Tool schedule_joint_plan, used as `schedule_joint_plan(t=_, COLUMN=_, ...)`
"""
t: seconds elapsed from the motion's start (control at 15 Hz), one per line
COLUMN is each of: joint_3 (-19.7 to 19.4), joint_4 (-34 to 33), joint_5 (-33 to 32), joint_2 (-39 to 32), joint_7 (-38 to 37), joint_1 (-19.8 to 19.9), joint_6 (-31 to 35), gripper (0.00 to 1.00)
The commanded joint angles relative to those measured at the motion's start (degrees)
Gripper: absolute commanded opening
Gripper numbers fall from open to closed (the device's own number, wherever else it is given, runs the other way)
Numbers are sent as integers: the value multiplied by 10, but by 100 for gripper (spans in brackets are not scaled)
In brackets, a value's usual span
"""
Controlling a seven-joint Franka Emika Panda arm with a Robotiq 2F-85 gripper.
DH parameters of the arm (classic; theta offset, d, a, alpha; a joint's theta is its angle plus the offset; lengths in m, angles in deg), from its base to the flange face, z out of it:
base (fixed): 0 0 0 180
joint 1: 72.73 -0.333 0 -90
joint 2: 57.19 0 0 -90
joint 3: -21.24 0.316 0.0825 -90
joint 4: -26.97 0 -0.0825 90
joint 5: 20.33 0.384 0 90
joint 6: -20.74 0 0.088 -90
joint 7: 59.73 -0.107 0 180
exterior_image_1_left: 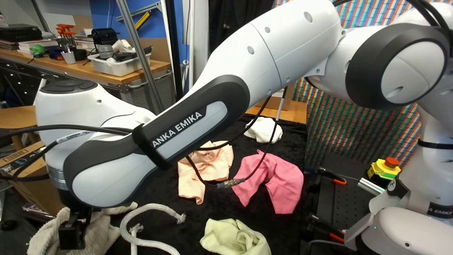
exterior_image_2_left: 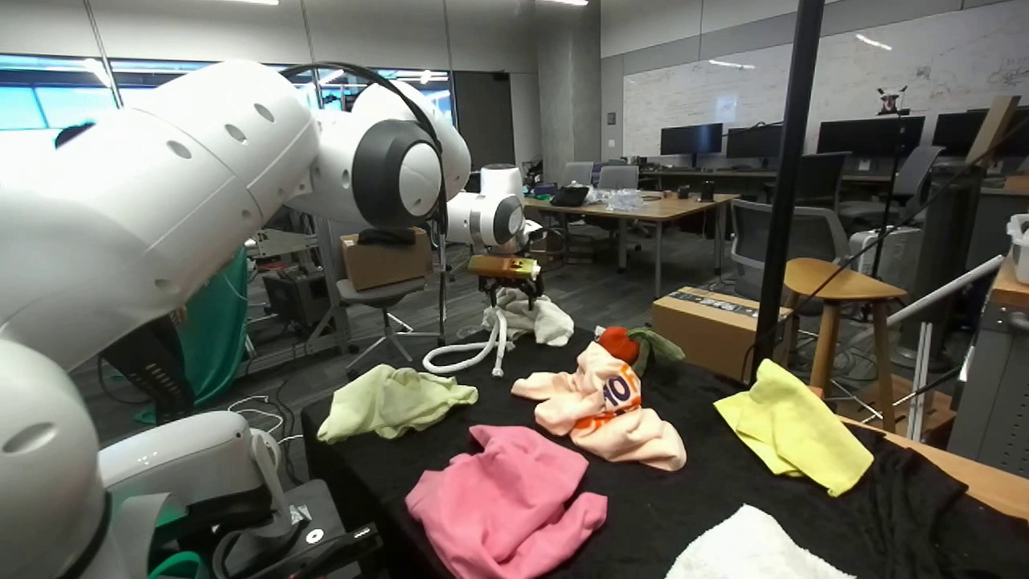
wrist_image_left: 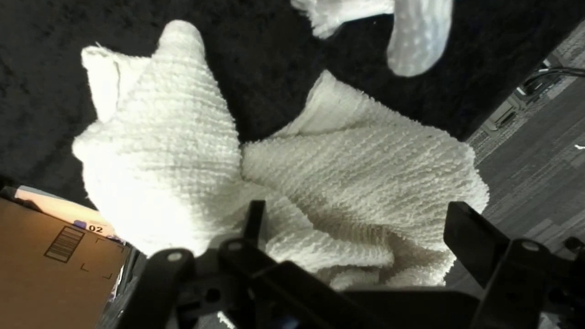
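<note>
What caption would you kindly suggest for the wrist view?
Open gripper over a crumpled white cloth, with white rope nearby.

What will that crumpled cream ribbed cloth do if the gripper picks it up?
The crumpled cream ribbed cloth would probably droop, since it lies in loose folds. Its fuzzy, ridged surface looks unlikely to slip. It probably won't roll, being a lopsided heap.

Monitors (exterior_image_2_left: 690,140), a workbench (exterior_image_1_left: 79,72) and a whiteboard (exterior_image_2_left: 723,96), seemingly scribbled on, mark a lab.
</note>
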Motion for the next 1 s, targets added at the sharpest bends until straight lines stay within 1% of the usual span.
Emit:
schedule_joint_plan(t=0.0, joint_3=-5, joint_4=-35, joint_5=-5, joint_2=-23, joint_7=5, joint_1=0, joint_6=25, gripper=100)
schedule_joint_plan(t=0.2, joint_3=-14, joint_4=-37, joint_5=-7, joint_2=-25, joint_7=2, joint_1=0, joint_6=40, gripper=100)
schedule_joint_plan(t=0.33, joint_3=-28, joint_4=-42, joint_5=-13, joint_2=-26, joint_7=-8, joint_1=-5, joint_6=47, gripper=100)
schedule_joint_plan(t=0.6, joint_3=-37, joint_4=-49, joint_5=-13, joint_2=-34, joint_7=-5, joint_1=-7, joint_6=53, gripper=100)
schedule_joint_plan(t=0.93, joint_3=-38, joint_4=-79, joint_5=-10, joint_2=-62, joint_7=-5, joint_1=-9, joint_6=43, gripper=100)
